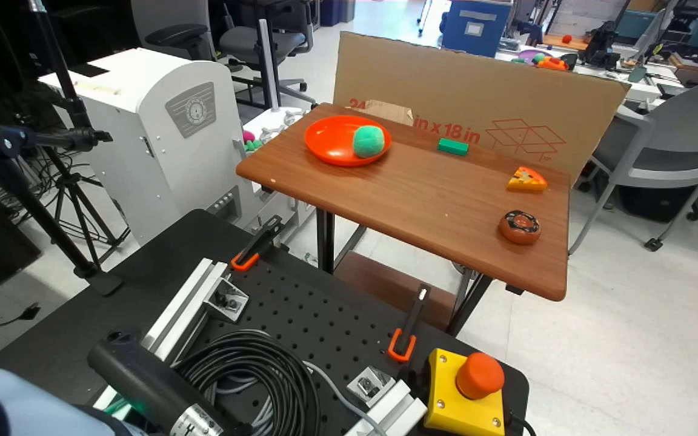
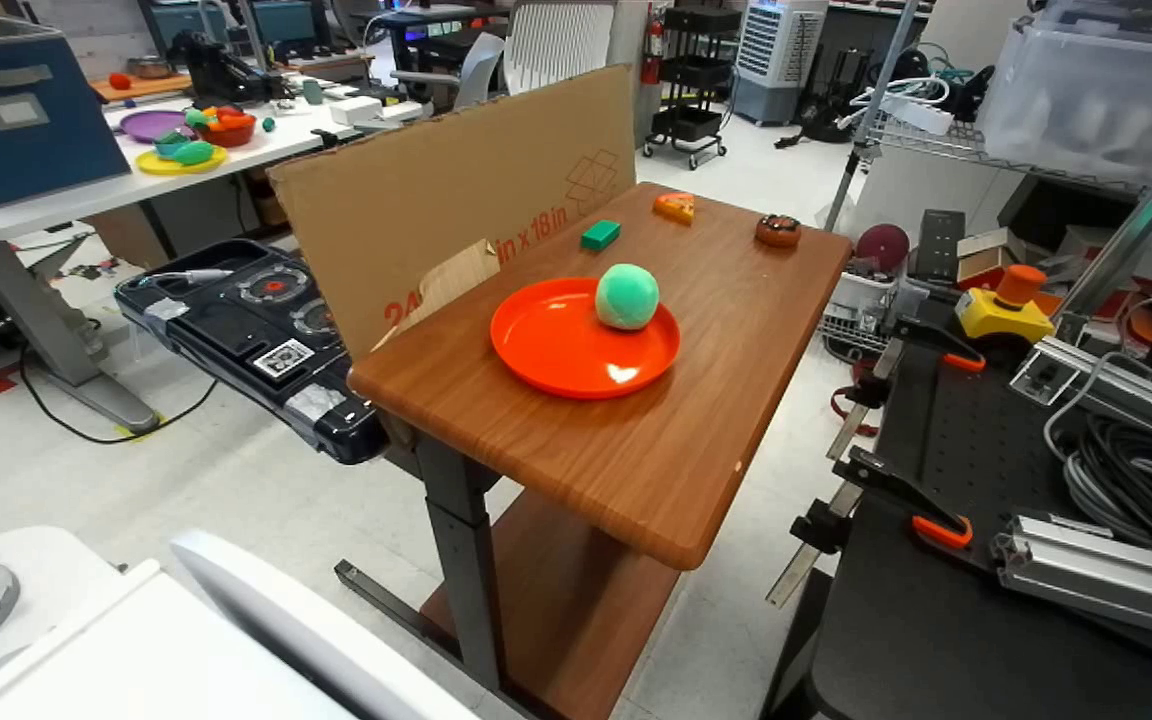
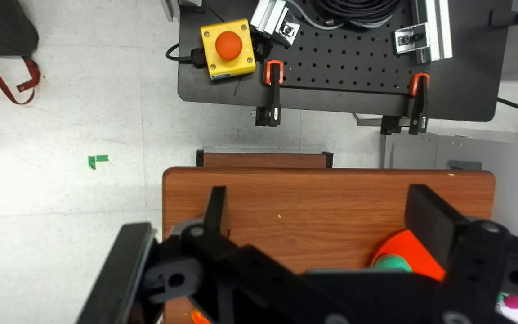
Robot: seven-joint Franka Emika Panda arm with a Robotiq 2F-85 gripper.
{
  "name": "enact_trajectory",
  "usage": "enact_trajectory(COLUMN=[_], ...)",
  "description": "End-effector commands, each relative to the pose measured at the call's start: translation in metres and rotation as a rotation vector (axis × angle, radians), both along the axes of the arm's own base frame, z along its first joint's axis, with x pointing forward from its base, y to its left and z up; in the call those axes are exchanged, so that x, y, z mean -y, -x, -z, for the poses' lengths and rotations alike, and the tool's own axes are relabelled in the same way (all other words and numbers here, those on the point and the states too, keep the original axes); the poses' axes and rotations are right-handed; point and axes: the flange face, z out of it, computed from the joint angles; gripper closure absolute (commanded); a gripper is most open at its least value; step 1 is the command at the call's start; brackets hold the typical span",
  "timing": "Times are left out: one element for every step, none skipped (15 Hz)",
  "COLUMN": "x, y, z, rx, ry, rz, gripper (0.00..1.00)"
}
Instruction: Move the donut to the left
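The donut (image 1: 519,227) is a small dark brown ring with a dark top and lighter centre. It lies flat on the brown wooden table, near the end away from the orange plate; it also shows in an exterior view (image 2: 778,232). In the wrist view it is hidden, or almost so, behind a finger. My gripper (image 3: 317,193) is wide open, with nothing between its fingers. It is high above the table and touches nothing there. It does not show in either exterior view.
An orange plate (image 1: 328,138) holds a green ball (image 1: 368,142). A green block (image 1: 452,146) and an orange-yellow pizza slice (image 1: 527,180) lie on the table (image 1: 422,194). A cardboard sheet (image 1: 464,91) stands along its back edge. A yellow emergency-stop box (image 1: 465,393) sits on the black bench.
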Motion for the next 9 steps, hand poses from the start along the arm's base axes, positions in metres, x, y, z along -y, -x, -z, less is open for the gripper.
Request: enact_trajectory(x=[0.006,0.010,0.013,0.019,0.022,0.026,0.029,0.031,0.033], y=[-0.012,-0.015,-0.021,-0.030,-0.036,-0.045,-0.053,-0.062,-0.071], z=[0.013,0.018,0.026,0.039,0.048,0.064,0.077,0.093,0.108], rx=[0.013,0.024,0.034,0.044,0.052,0.062,0.072,0.088,0.098], ry=[0.018,0.024,0.033,0.044,0.053,0.067,0.077,0.091,0.104], rz=[0.024,0.030,0.029,0.033,0.037,0.041,0.044,0.048,0.049], gripper=[0.00,0.00,0.00,0.00,0.00,0.00,0.00,0.00,0.00])
